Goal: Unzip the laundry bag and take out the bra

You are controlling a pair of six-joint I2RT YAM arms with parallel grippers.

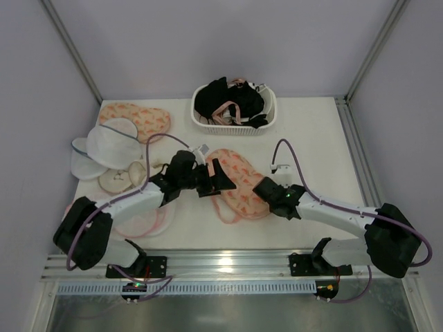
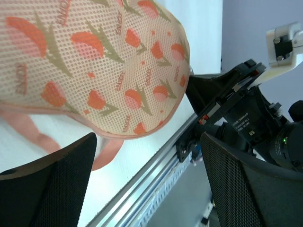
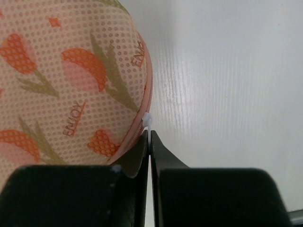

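The peach laundry bag [image 1: 241,181] with orange-pink print lies mid-table, also filling the left wrist view [image 2: 94,61] and the right wrist view [image 3: 61,90]. My left gripper [image 1: 216,178] is at the bag's left end, open; its mesh-padded fingers [image 2: 236,184] stand wide apart with nothing between them [image 2: 147,142]. My right gripper [image 1: 263,187] is at the bag's right edge, shut [image 3: 149,136] on the white zip pull [image 3: 147,119] of the pink zip rim. A pink strap [image 2: 110,150] pokes out under the bag's near edge. The bra itself is hidden.
A white basket [image 1: 266,121] of black garments stands at the back. A second peach bag [image 1: 138,117], white mesh domed bags [image 1: 111,145] and cream round bags [image 1: 121,178] crowd the left side. The metal rail [image 1: 221,261] runs along the near edge.
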